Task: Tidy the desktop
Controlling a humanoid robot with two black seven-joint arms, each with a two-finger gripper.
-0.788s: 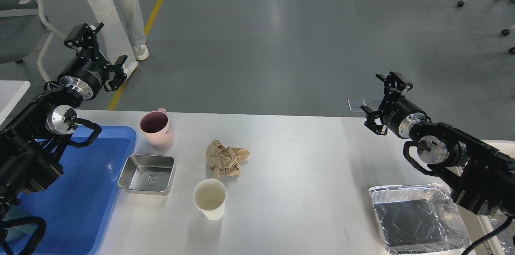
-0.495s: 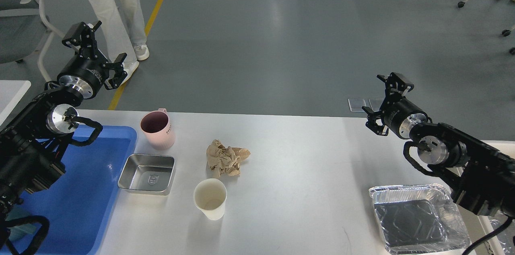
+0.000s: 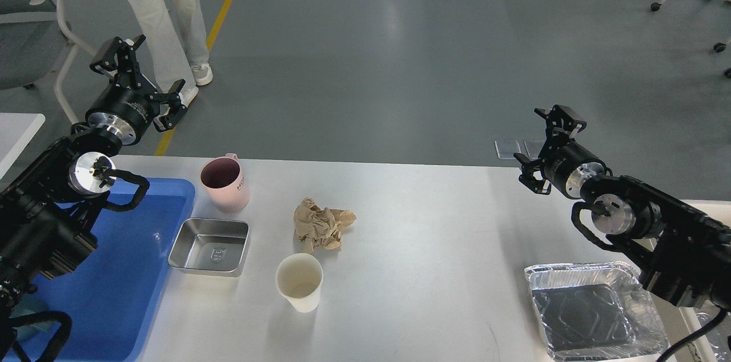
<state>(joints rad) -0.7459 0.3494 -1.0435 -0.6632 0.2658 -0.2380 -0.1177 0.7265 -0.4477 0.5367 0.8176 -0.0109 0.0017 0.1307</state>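
The white desktop carries a pink mug, a small steel tray, a crumpled brown paper, a white paper cup and a foil tray. My left gripper is open and empty, raised beyond the table's far left edge, above and left of the mug. My right gripper is open and empty, raised over the far right edge, above the foil tray.
A blue plastic tray lies at the left end, under my left arm. A person's legs stand on the floor behind my left gripper. A chair and a small white table corner are at the far left.
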